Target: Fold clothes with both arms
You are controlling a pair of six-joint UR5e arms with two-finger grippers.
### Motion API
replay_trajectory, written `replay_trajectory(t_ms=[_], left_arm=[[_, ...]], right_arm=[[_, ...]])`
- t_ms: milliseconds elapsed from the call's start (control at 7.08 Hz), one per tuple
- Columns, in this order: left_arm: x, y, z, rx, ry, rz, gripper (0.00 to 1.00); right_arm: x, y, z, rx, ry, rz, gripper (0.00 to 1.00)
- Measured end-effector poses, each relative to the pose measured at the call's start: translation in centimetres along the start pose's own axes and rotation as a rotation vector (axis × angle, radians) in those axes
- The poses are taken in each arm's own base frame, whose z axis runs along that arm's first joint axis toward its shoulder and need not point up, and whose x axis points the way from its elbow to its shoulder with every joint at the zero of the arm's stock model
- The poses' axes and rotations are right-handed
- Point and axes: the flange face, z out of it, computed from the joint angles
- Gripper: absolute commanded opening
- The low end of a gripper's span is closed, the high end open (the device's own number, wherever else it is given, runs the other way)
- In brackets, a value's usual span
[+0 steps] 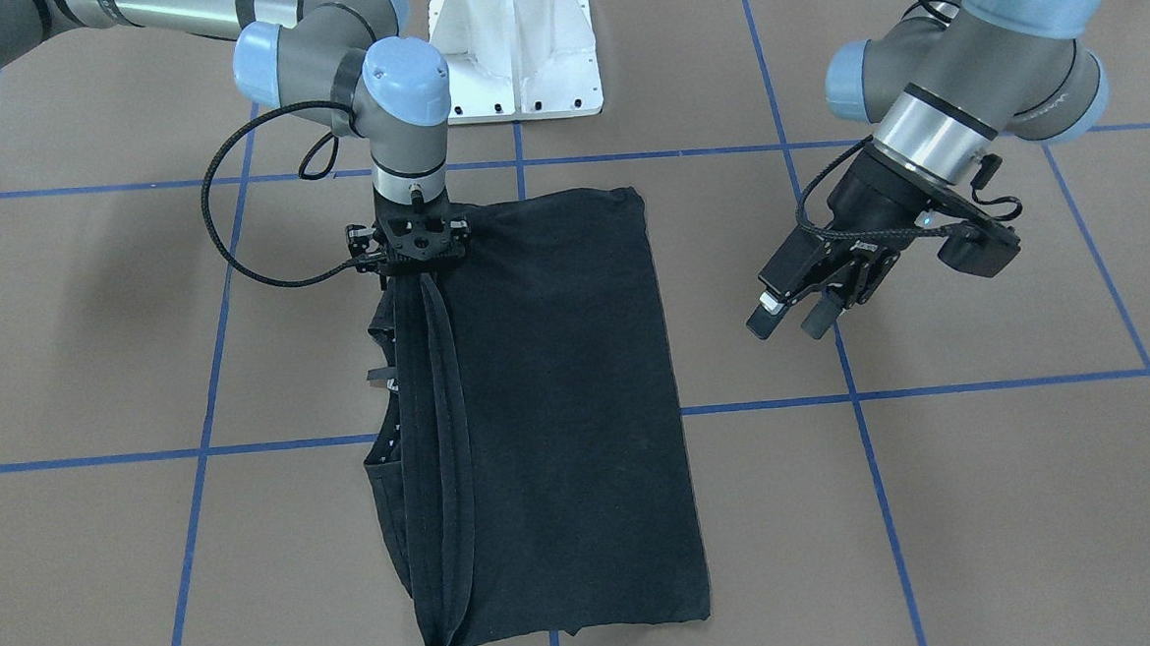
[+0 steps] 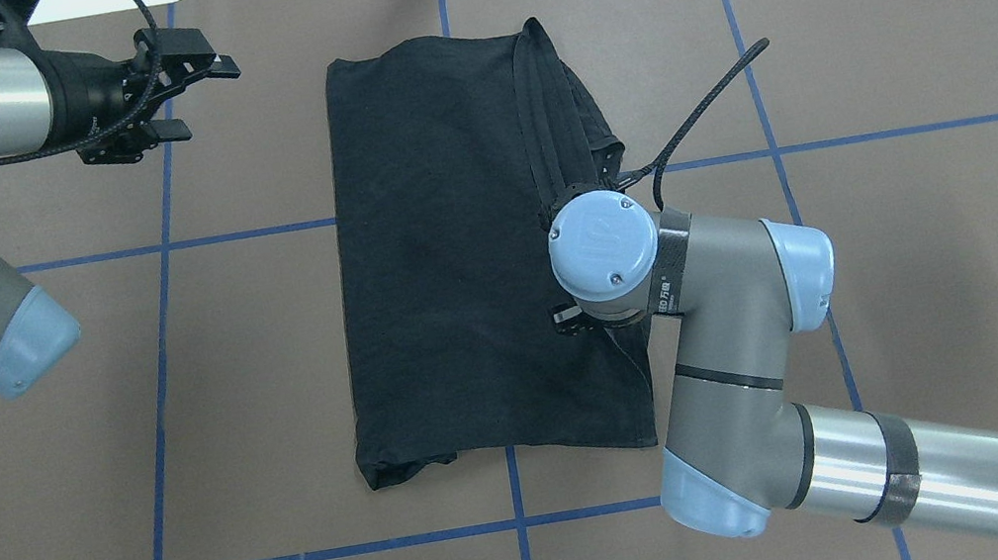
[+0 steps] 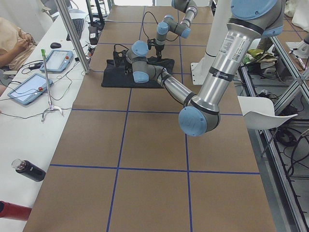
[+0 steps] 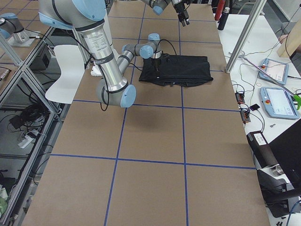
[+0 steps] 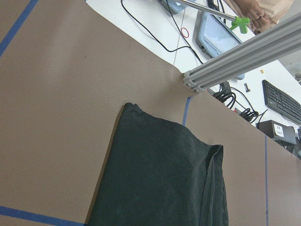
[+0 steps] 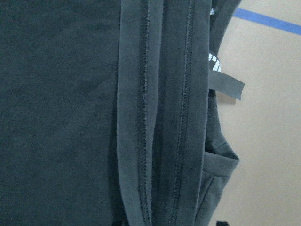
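T-shirt (image 1: pixel 559 393) lay folded lengthwise on the worktop (image 1: pixel 988 498), judged light, limp and prone to sag, best pinched at the stitched hems (image 6: pixel 141 117), where the right end effector (image 1: pixel 420 267) stood, its closure indeterminable, while the left end effector (image 1: pixel 789 325) hung spread, well apart.

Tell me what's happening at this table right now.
A black T-shirt lies on the brown table, folded lengthwise into a long rectangle. The right gripper is down on the shirt's layered edge, but its grip is hidden. The left gripper hangs open above the table beside the shirt, holding nothing.
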Motion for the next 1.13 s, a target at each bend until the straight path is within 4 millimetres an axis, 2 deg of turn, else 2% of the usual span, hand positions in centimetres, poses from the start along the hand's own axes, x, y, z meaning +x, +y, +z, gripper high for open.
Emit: replay_trajectory(t_ms=[282,706,847,1129], left_arm=[[0.1,0.0,-0.1,0.000,0.003,0.000,0.99],[0.2,0.0,-0.2,0.000,0.004,0.000,0.99],[0.1,0.0,-0.2,0.000,0.003,0.000,0.99],[0.0,0.0,-0.1,0.000,0.002,-0.001,0.99]], right_arm=[[0.5,-0.4,0.6,-0.004,0.015,-0.010,0.72],[3.3,-1.9,0.3,0.004,0.024,-0.040,0.72],[3.1,-2.3,-0.3,0.010,0.018,-0.043,0.72],[1.2,-3.4,-0.9,0.016,0.010,-0.039,0.73]])
